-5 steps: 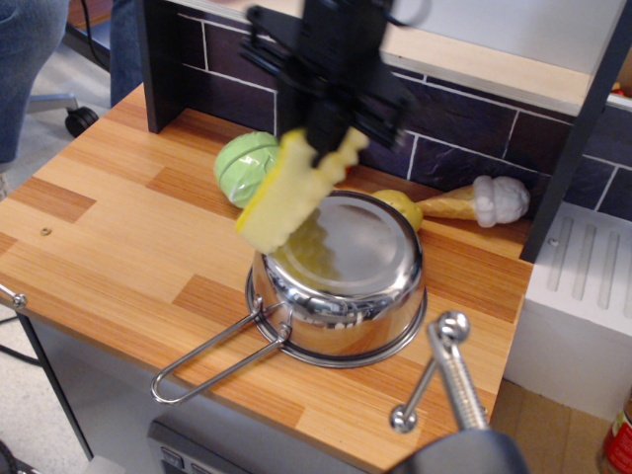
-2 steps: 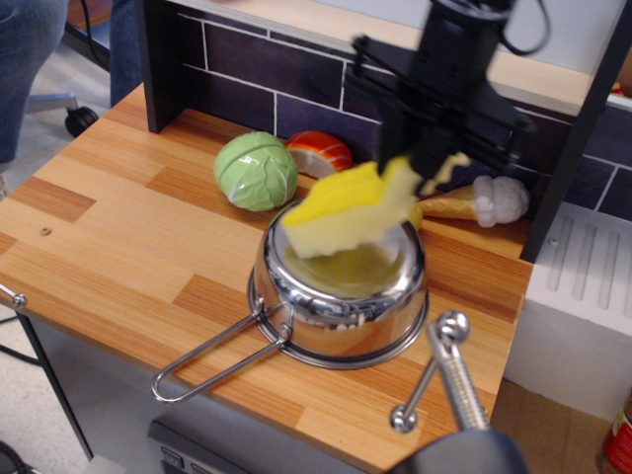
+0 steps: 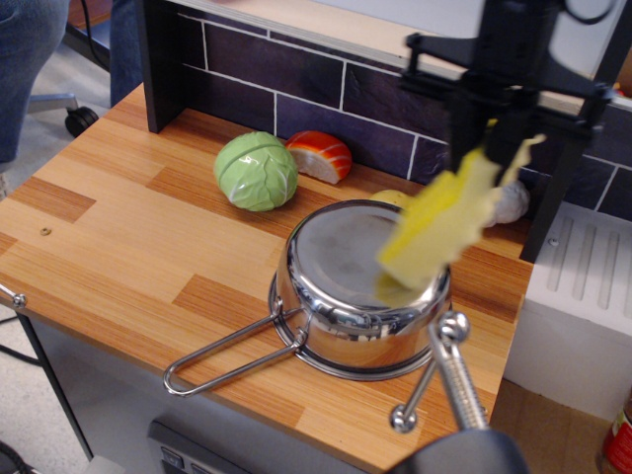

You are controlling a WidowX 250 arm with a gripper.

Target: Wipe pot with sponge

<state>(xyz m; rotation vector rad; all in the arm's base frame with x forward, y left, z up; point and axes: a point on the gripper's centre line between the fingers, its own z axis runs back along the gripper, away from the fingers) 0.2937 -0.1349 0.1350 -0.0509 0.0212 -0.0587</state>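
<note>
I see the fingers clamped on the top of the sponge, which hangs tilted with its lower end touching the right side of the upturned pot. A second ago the sponge was over the pot's left edge; it has since swept across the flat base to the right. The pot has slid a little right on the counter, handle trailing toward the front left. With the arm gone from the back, the cabbage shows whole and an orange-and-white toy beside it is uncovered. The cone toy is now mostly hidden behind the sponge.
</note>
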